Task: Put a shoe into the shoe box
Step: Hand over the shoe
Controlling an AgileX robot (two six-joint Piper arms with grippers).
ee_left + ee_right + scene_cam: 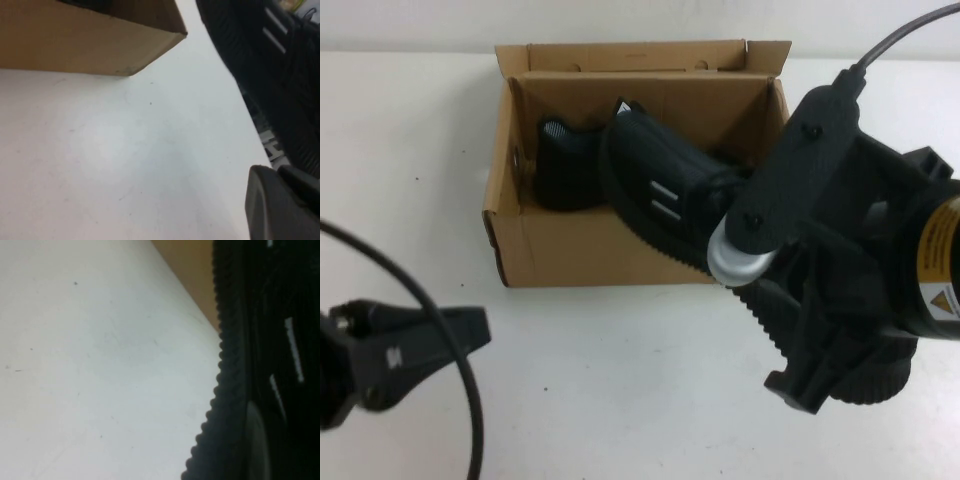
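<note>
Right hand [820, 375] at four o'clock, clamped on the black knit sneaker [660, 195], its toe tipped into the brown cardboard shoe box [580, 250] at twelve o'clock. Left hand [405, 345], fingers together, idles above the white bench [620, 400] at eight o'clock.

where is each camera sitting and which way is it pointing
High view: raised on the robot's side, angled down at the table and box; shows the left gripper near-left and the right arm over a shoe.
Left wrist view: low over the table, facing the box corner; shut fingertips show.
Right wrist view: against the shoe's ribbed sole; right gripper hidden.
All share box and shoe.
</note>
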